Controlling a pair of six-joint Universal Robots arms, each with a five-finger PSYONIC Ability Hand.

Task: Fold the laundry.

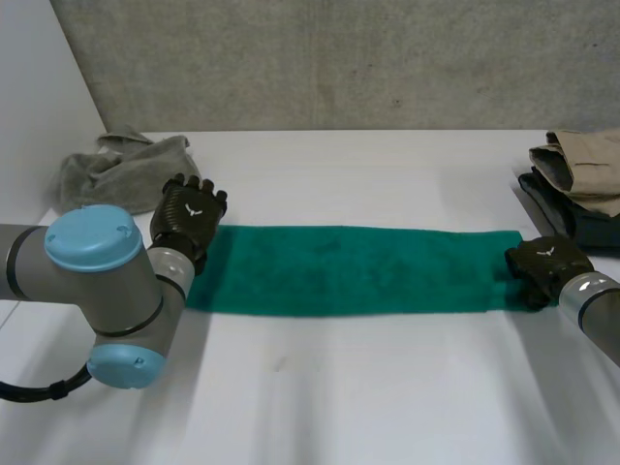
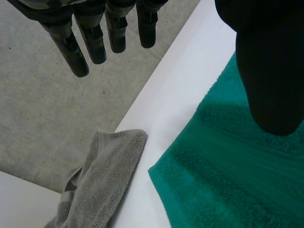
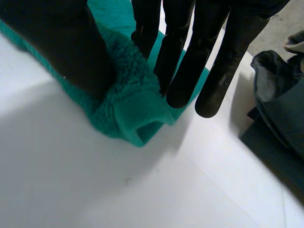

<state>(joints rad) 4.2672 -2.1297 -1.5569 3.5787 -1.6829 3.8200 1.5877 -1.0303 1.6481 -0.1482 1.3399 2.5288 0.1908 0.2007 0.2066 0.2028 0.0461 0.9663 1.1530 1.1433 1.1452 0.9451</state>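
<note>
A: Looking at the green towel — lying flat on the tabletop as a long strip, running straight across from the left robot hand to the right robot hand.

B: Holding either end?

A: Pinching the right end between thumb and fingers, bunching the cloth there. Hovering at the left end with fingers straight and apart from the thumb, gripping nothing.

B: Folding end to end next, probably?

A: Likely — carrying the pinched end along that long axis toward the left. Keeping clear of the grey cloth beyond the left end and the folded stack beside the right.
</note>
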